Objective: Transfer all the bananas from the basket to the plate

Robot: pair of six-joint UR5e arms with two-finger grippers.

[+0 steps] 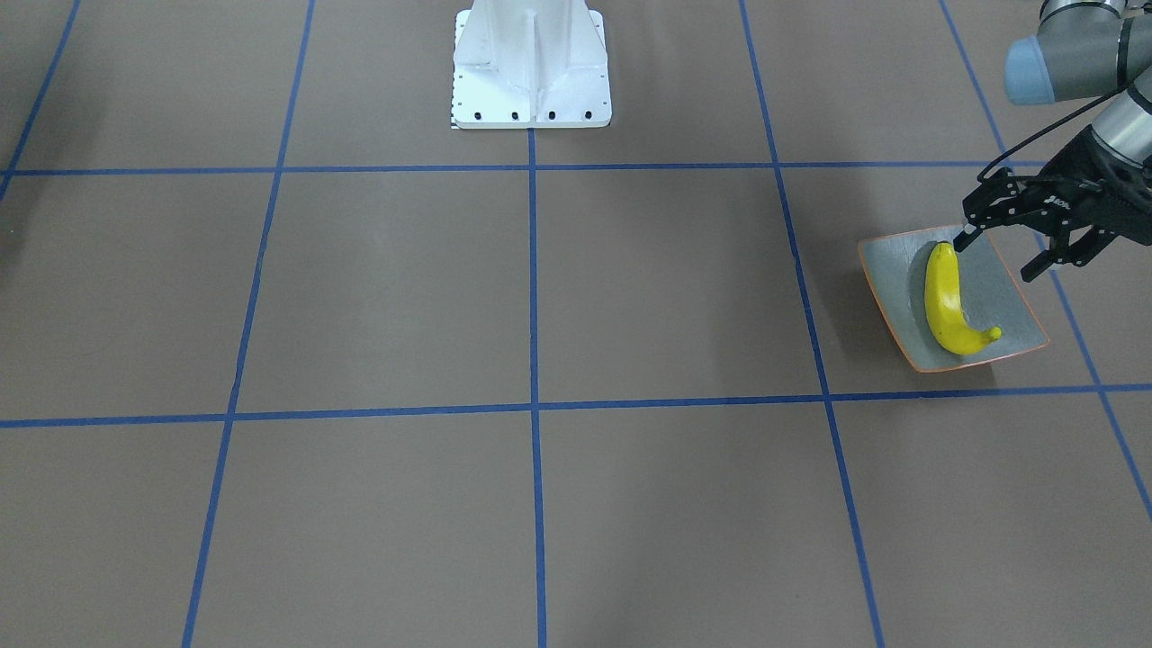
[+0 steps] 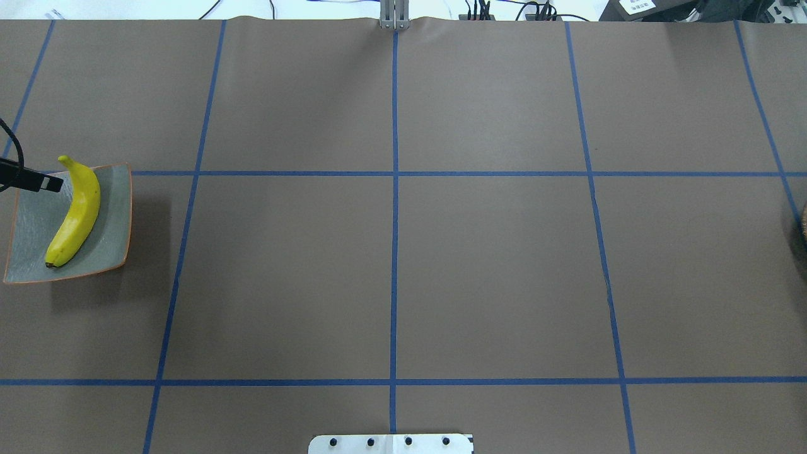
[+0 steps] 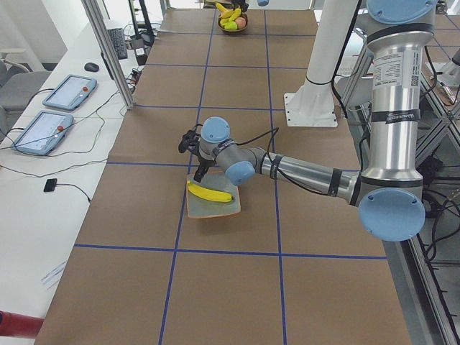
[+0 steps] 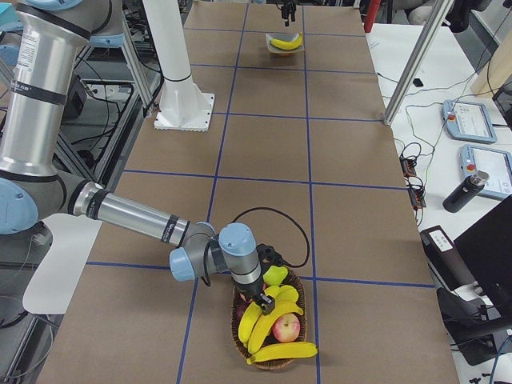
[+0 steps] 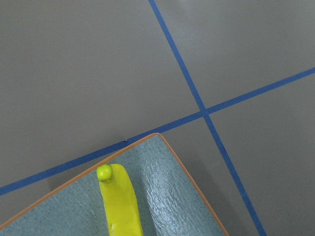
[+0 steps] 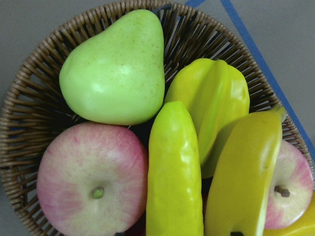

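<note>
One yellow banana [image 1: 943, 301] [image 2: 75, 217] [image 5: 123, 206] lies on the grey-green plate [image 1: 1008, 297] [image 2: 28, 233] [image 5: 172, 196] with its orange rim. My left gripper [image 1: 997, 256] hovers open over the plate, nothing between its fingers. At the table's other end the wicker basket [image 4: 276, 362] [image 6: 29, 98] holds more bananas [image 4: 254, 324] [image 6: 174, 172]. My right gripper [image 4: 262, 302] is down among the fruit in the basket. Its fingers just show at the bottom edge of the right wrist view, and they are partly open, but I cannot tell whether they are moving.
A green pear [image 6: 115, 69], apples [image 6: 91, 187] and a yellow star fruit [image 6: 214, 98] share the basket. The white robot base [image 1: 531, 72] stands at mid-table. Tablets [image 3: 43, 129] and cables lie on the side bench.
</note>
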